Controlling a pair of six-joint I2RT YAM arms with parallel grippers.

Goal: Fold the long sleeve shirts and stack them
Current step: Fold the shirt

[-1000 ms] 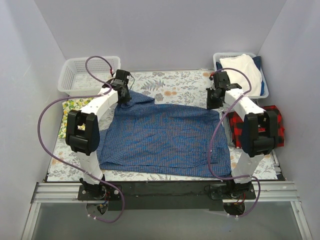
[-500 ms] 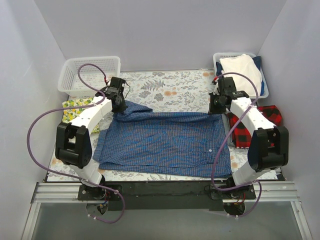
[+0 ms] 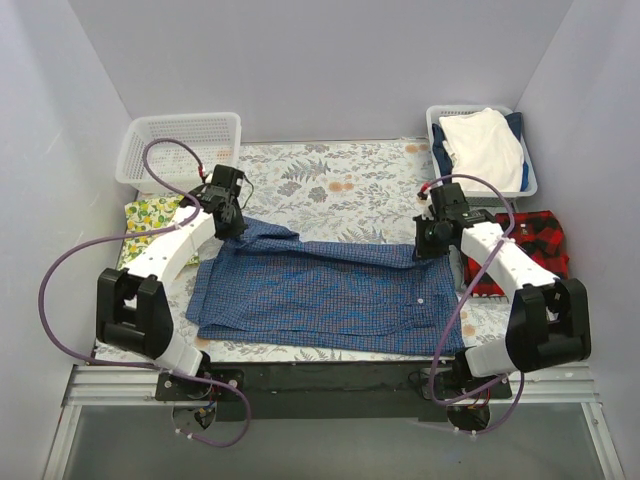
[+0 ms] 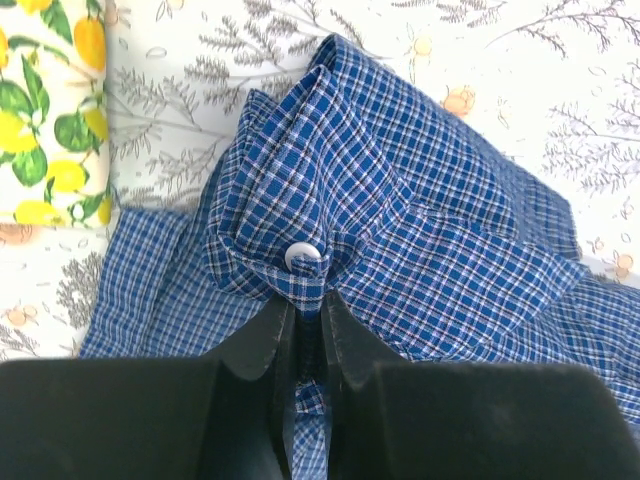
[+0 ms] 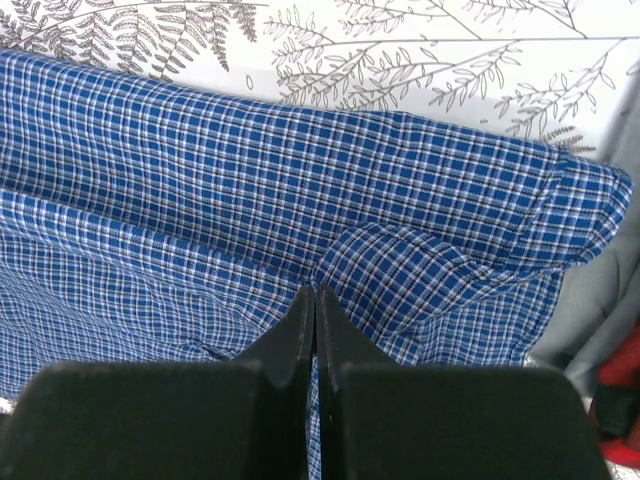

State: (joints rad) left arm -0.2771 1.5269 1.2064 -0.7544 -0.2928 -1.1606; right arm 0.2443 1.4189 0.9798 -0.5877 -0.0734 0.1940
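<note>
The blue checked shirt lies across the middle of the table, its far edge doubled toward the near side. My left gripper is shut on the shirt's far left corner by the collar; in the left wrist view the cloth bunches at a white button between the fingertips. My right gripper is shut on the far right edge; the right wrist view shows the fold pinched there. The red-and-black plaid shirt lies at the right edge, partly under the right arm.
An empty white basket stands at the back left. A second basket at the back right holds a white garment. A yellow lemon-print cloth lies at the left. The table has a floral cover.
Both grippers have moved toward the near side with the shirt's far edge, folding it over the lower part. More of the floral cover shows behind the shirt.
</note>
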